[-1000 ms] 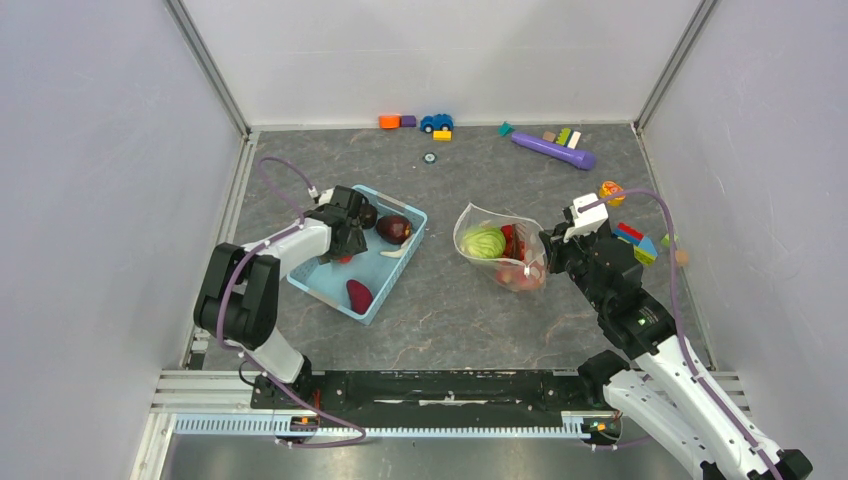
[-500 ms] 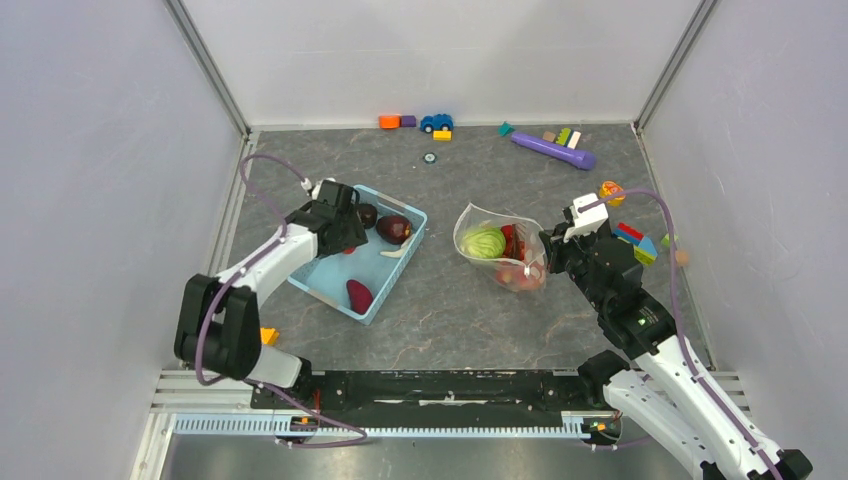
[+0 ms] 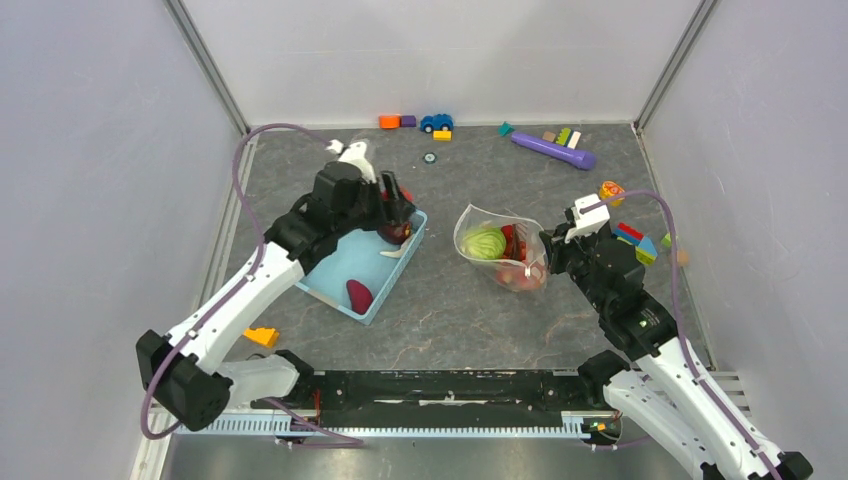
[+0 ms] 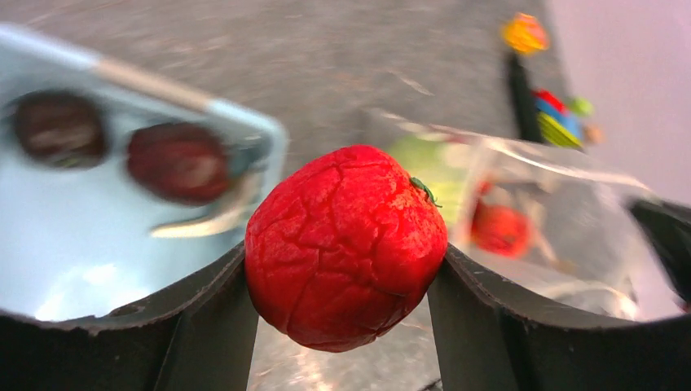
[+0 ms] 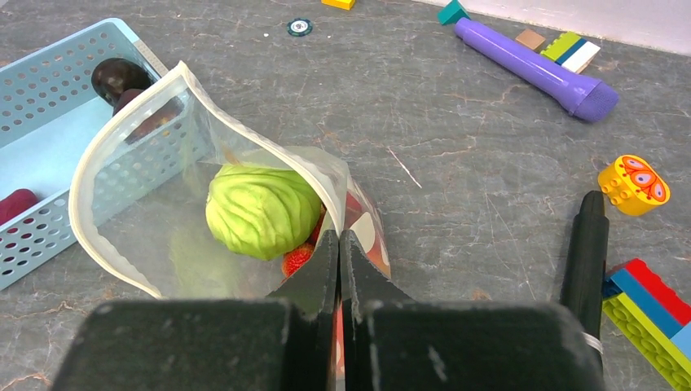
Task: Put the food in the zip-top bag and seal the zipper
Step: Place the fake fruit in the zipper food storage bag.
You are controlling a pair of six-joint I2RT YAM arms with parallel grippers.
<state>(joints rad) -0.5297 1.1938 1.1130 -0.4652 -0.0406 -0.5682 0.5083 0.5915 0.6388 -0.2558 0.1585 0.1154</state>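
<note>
Right, the left arm has moved. A second ago it was low in the basket [image 3: 330, 275]; now it's raised and swung over the basket's far-right corner, toward the bag [image 3: 497, 252]. Left jaws are pinching a red fruit [image 4: 346, 244], spread wide with one pad on each side. So the pick is done and the transfer is underway. The right arm hasn't budged: right jaws are pressed together on the bag's near rim, holding the mouth open toward the basket.

The bag sits on the counter [image 3: 440, 320] between the basket and the right arm. A cabbage [image 5: 261, 208] and some red pieces are already inside.

View differences:
- Top cam barely shows the fruit, just a red sliver at the left jaws.
- Left wrist shows a centred grip and the bag mouth ahead, blurred.
- Right wrist shows the rim pinch and the mouth's gape, which the top cam flattens.

A magenta piece [image 3: 358, 295] and two maroon ones [image 4: 178, 161] are left in the basket, so you've got more trips before sealing.

I can't find the zipper slider in any view; it may be hidden by the right jaws.
</note>
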